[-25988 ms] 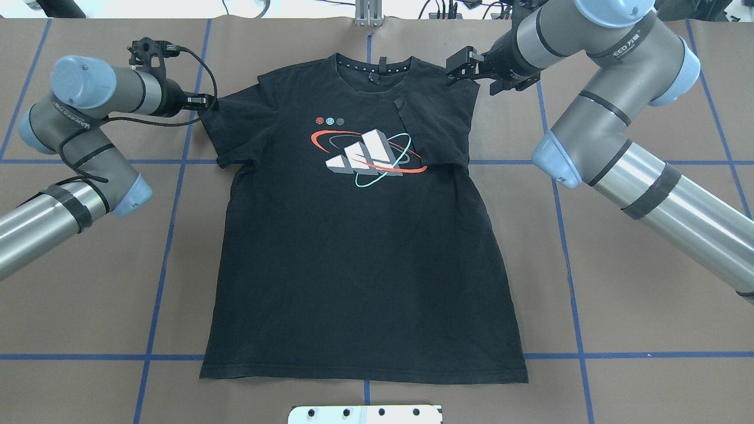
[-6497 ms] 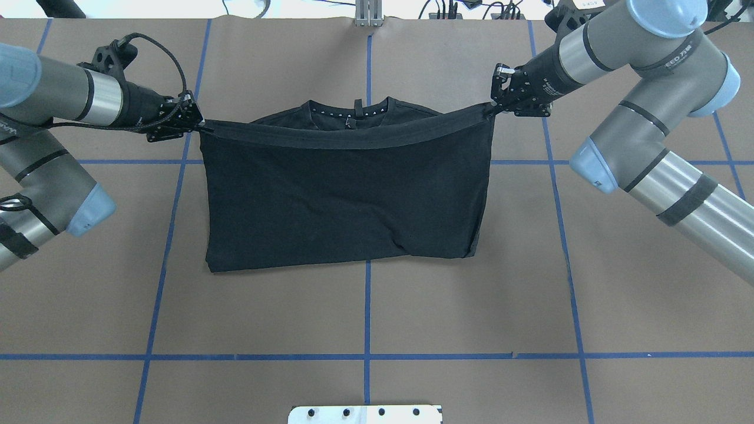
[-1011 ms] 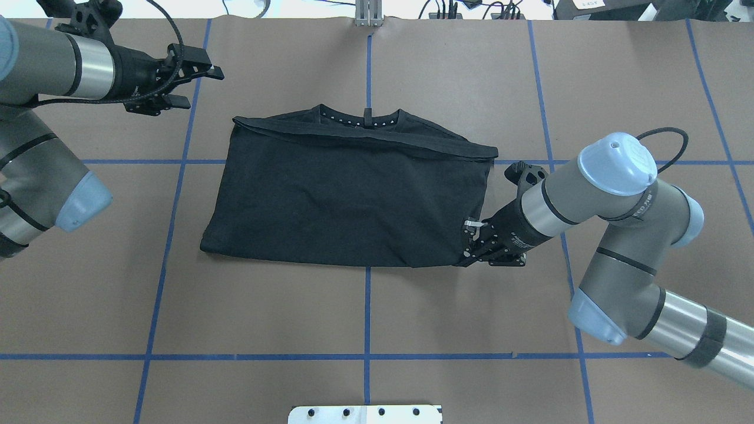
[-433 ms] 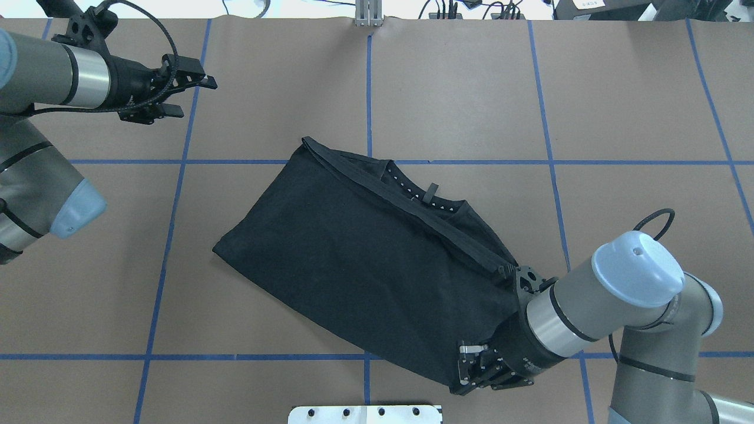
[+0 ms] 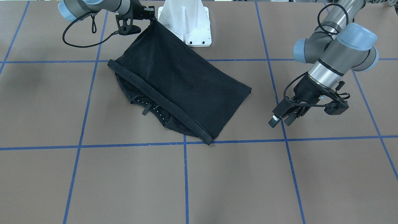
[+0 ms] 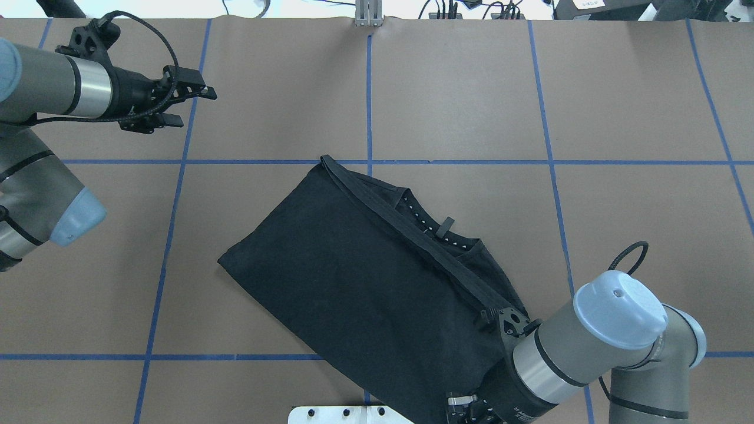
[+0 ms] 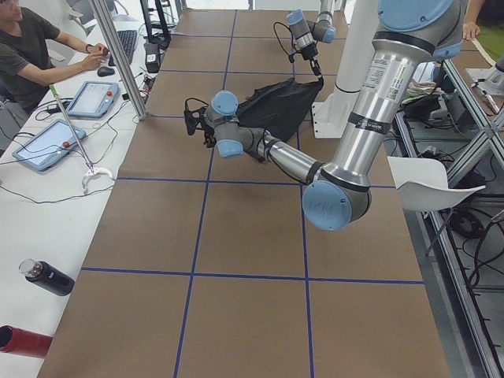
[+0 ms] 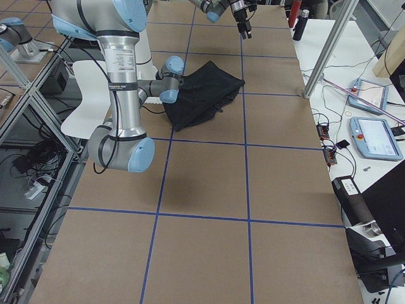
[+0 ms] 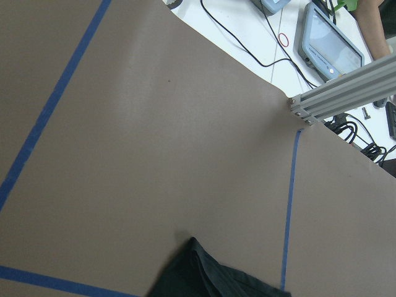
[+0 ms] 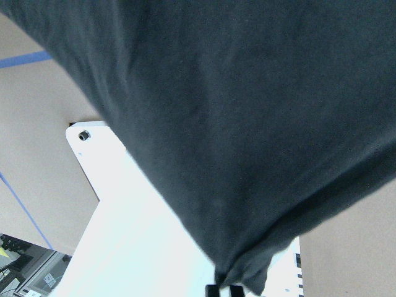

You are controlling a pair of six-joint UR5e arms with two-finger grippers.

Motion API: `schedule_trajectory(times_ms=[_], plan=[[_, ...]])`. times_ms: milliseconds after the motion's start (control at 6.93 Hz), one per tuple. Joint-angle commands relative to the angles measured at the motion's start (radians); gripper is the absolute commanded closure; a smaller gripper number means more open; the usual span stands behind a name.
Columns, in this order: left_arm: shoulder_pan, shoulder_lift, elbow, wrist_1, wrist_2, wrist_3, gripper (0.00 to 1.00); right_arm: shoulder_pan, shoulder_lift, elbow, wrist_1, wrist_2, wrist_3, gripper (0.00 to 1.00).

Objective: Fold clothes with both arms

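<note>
The black short-sleeved T-shirt (image 6: 365,277), doubled over once with its collar exposed, is found lying askew on the brown paper-covered table (image 6: 459,88). One corner is raised beside the white pedestal base (image 5: 186,18) and pinched firmly in the right black two-finger gripper (image 5: 150,17). The left black two-finger gripper (image 6: 191,106) is held empty with jaws parted, well apart from the garment. The step in hand is judged to be repositioning for a further fold, for which a second corner must be taken by the left gripper.

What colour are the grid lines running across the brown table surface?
Blue. The thin grid lines show best in the overhead exterior view.
</note>
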State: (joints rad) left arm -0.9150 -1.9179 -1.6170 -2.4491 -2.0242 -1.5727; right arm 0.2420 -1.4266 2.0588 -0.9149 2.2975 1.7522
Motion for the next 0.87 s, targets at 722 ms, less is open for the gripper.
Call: schedule_trajectory(times_ms=[722], plan=[[0.319,0.192,-0.172,0.004,0.109,-0.156,0.00,0.373,0.041,-0.014,0.002,-0.026,-0.014,0.00]])
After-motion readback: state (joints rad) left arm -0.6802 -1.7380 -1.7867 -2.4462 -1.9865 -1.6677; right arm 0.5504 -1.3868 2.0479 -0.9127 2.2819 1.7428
